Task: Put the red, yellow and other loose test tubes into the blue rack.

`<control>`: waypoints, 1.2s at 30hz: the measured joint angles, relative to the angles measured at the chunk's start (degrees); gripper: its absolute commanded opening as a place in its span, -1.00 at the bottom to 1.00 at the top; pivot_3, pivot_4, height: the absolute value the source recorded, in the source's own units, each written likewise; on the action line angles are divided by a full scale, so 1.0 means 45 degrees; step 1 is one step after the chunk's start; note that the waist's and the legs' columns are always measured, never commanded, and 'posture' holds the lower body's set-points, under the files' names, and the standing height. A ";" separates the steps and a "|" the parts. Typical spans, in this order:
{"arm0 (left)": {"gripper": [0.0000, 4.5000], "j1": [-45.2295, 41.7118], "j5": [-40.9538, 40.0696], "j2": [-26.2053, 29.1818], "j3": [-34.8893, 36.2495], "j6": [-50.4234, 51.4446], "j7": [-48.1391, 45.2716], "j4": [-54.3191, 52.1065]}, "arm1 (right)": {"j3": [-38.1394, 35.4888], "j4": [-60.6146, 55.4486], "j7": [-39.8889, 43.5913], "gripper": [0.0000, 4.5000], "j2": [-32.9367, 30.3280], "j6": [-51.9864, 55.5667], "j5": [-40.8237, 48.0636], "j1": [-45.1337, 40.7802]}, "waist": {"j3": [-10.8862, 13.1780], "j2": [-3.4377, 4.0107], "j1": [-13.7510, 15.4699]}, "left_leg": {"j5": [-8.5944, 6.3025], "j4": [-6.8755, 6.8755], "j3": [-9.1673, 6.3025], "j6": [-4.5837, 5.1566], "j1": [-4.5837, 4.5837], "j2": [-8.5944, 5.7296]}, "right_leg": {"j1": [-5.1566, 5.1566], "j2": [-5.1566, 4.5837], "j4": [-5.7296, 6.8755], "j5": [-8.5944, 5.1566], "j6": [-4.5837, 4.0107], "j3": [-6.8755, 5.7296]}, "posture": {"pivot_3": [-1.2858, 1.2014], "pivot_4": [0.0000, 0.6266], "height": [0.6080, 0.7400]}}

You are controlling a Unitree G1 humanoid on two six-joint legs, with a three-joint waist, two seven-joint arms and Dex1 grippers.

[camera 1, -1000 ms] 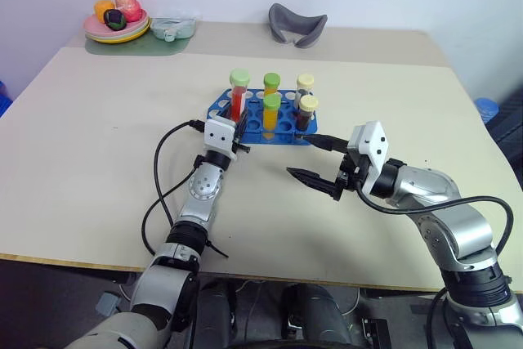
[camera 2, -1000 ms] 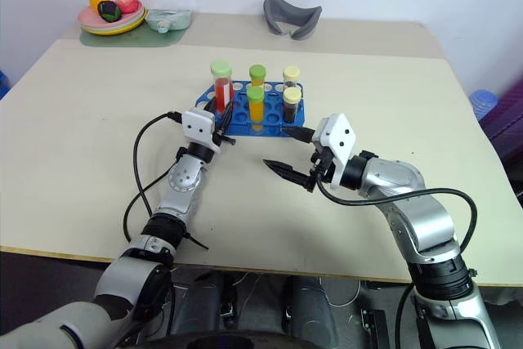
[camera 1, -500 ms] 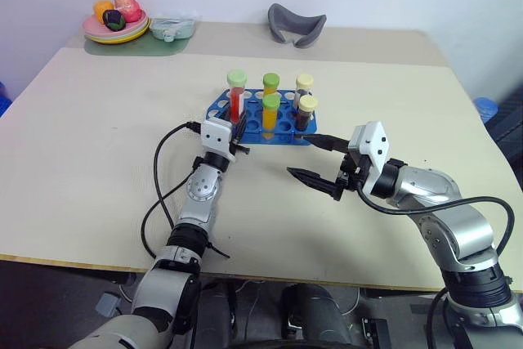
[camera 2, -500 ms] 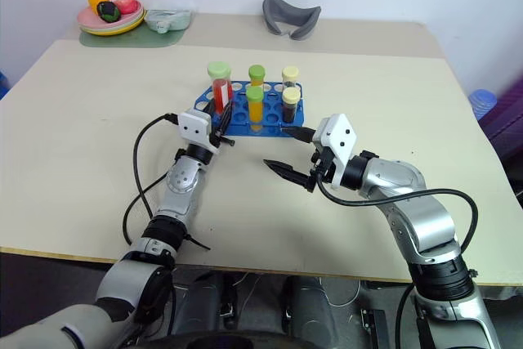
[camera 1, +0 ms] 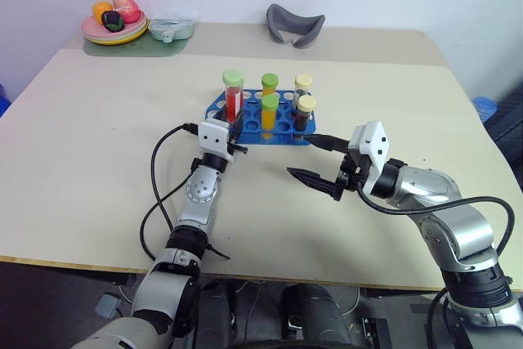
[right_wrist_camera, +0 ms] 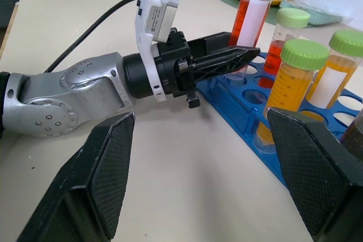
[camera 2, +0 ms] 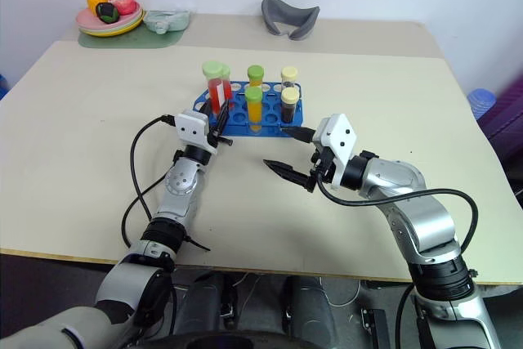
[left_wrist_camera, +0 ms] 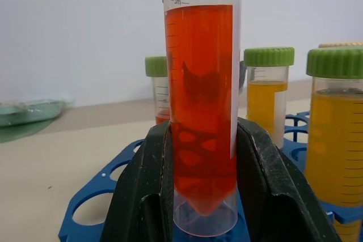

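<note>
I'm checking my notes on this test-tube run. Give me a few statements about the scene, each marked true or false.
1. The left gripper is shut on the red tube. True.
2. The right gripper holds a yellow tube. False: it is open and holds nothing.
3. The red tube is held upright over the blue rack. True.
4. The rack has no tubes in it. False: several capped tubes stand in it, among them a yellow tube.
5. A plate of fruit sits at the table's far left corner. True.

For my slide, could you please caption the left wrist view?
Left gripper shut on a red test tube above the blue rack.
</note>
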 measured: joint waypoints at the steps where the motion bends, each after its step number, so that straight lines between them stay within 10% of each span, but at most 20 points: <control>1: -0.60 0.0000 -0.0001 -0.0003 0.0000 0.0005 -0.0027 0.0000 | 0.0000 0.0000 0.0002 0.69 0.0000 0.0005 0.0013 0.0000 | 0.0000 0.0000 0.0000 | 0.0000 0.0000 -0.0001 0.0000 0.0000 0.0000 | 0.0000 0.0000 0.0000 0.0000 0.0000 0.0001 | 0.03 -0.52 0.08; 36: -0.60 0.0356 -0.0318 -0.0169 -0.0064 0.1551 -0.0995 -0.0565 | 0.0000 -0.0006 0.0034 0.69 -0.0020 0.0071 0.0038 -0.0006 | -0.0003 0.0003 0.0032 | -0.0002 0.0002 -0.0006 0.0003 -0.0001 -0.0001 | 0.0013 -0.0002 -0.0008 0.0000 0.0001 -0.0006 | 0.03 -0.52 0.08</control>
